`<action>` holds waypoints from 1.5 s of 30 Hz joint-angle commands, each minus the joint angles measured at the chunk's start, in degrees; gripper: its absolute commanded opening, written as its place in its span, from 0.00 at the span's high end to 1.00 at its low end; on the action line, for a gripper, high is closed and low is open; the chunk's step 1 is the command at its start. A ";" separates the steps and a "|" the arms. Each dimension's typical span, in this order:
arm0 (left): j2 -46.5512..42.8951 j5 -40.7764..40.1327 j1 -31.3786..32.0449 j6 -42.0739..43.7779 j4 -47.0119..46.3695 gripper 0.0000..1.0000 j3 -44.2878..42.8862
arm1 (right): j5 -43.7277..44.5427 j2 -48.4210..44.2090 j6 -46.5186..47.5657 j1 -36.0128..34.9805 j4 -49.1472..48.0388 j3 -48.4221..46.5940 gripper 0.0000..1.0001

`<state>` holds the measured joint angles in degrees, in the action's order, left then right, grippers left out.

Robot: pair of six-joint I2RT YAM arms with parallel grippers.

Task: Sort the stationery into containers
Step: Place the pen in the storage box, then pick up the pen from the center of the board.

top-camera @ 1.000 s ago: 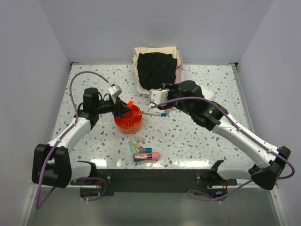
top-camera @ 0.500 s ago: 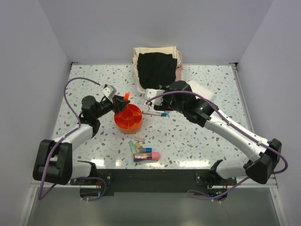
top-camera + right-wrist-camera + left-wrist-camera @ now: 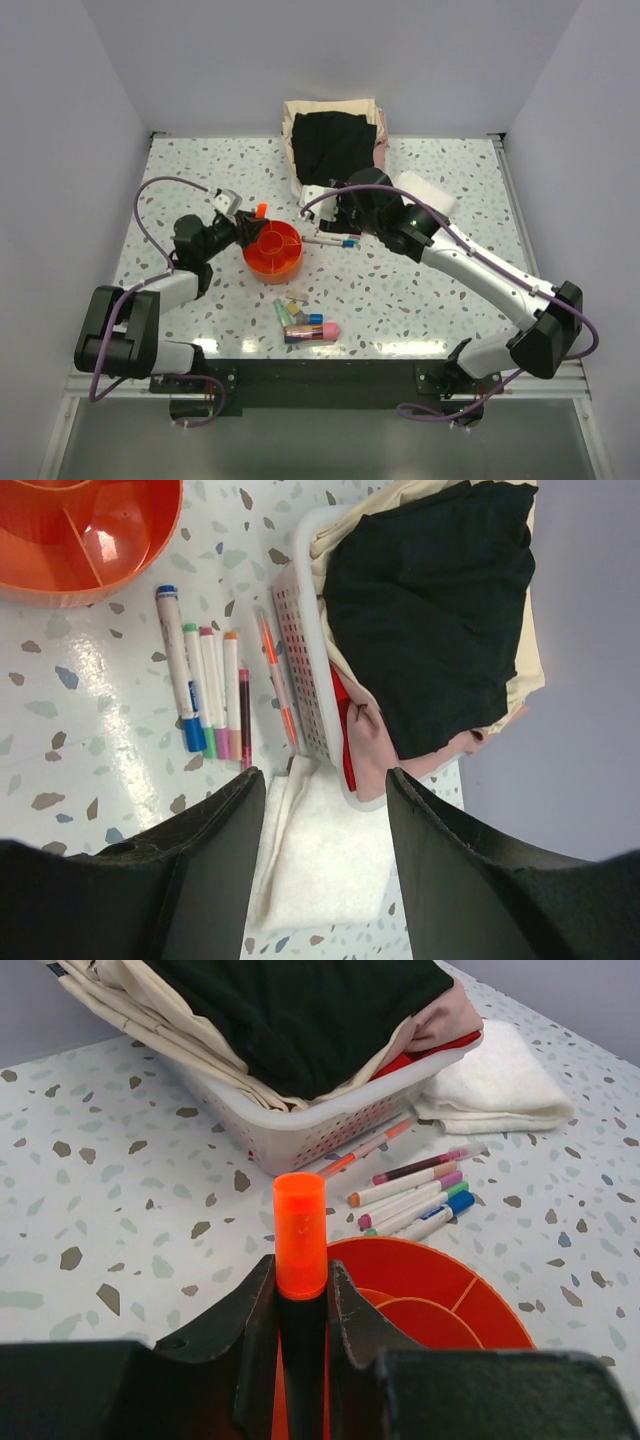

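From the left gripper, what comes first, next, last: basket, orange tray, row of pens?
Left wrist view:
1. orange tray, just right of the jaws.
2. row of pens, beyond the tray.
3. basket, farthest back.

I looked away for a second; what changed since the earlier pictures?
The left fingers, still clamping the orange-capped marker, drew back leftward off the orange tray. The right fingers, open and empty, shifted left above the pens. Tray, pens, basket unmoved.

Grey walls (image 3: 330, 50), speckled white tbl (image 3: 470, 170)
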<state>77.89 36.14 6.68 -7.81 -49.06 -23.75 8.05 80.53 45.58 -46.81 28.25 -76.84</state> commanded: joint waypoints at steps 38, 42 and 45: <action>-22.94 -13.82 -1.58 4.47 37.81 0.30 -22.39 | -21.67 13.40 -19.32 9.62 8.75 0.38 0.59; -24.89 -9.88 -1.58 7.55 40.00 0.28 -24.50 | -24.40 20.00 -15.88 11.74 10.16 -3.31 0.65; -22.61 -4.09 -1.58 12.99 46.58 0.26 -29.85 | -25.37 23.61 -13.51 12.70 9.54 -4.72 0.67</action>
<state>53.32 25.76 5.48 -2.04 -10.94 -46.92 -12.21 101.10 28.71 -35.20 37.52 -77.76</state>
